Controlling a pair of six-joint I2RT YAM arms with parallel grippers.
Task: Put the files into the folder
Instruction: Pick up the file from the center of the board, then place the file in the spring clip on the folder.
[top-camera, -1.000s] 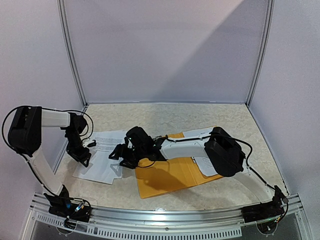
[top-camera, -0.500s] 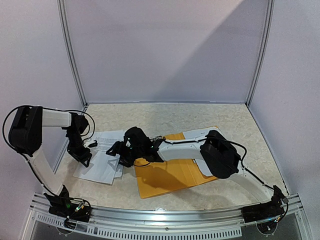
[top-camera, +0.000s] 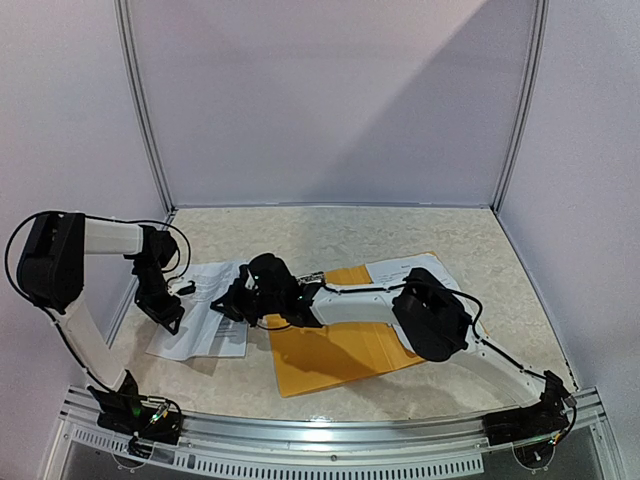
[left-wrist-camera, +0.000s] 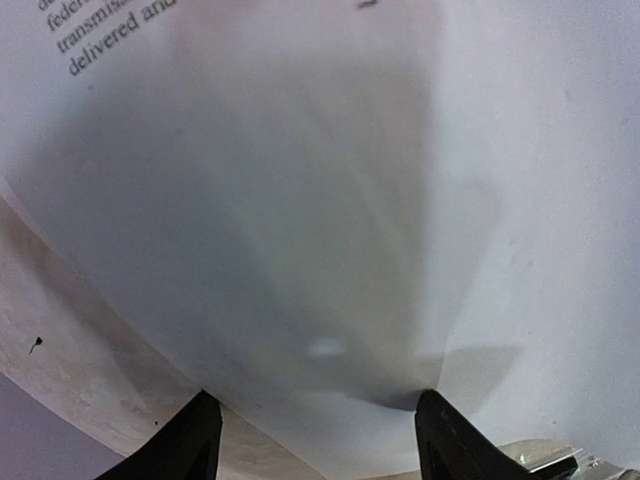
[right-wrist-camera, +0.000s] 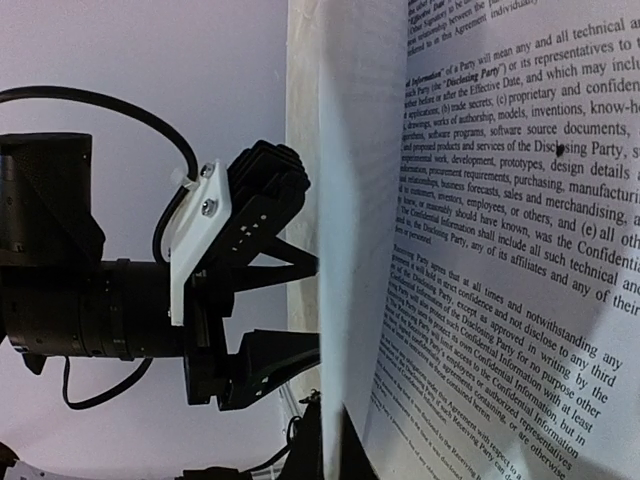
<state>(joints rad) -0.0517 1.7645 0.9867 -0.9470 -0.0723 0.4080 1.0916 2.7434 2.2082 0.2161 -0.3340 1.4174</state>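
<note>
The files (top-camera: 200, 325) are white printed sheets lying left of centre. The orange-yellow folder (top-camera: 340, 350) lies flat to their right. My right gripper (top-camera: 228, 303) reaches left across the folder and is shut on the edge of one sheet. In the right wrist view that sheet (right-wrist-camera: 500, 250) stands raised, pinched in the gripper (right-wrist-camera: 345, 455). My left gripper (top-camera: 168, 308) is open and low over the sheets' left part. The left wrist view shows white paper (left-wrist-camera: 320, 200) just ahead of its spread fingertips (left-wrist-camera: 195, 445).
Another printed sheet (top-camera: 395, 268) lies at the folder's far right corner, partly under the right arm. White walls with metal posts (top-camera: 145, 120) close in the speckled table (top-camera: 300, 235). The left arm's gripper (right-wrist-camera: 260, 300) stands close behind the raised sheet.
My right gripper has moved further left off the folder onto the sheets and shut on a sheet's edge. The left arm has stayed in place.
</note>
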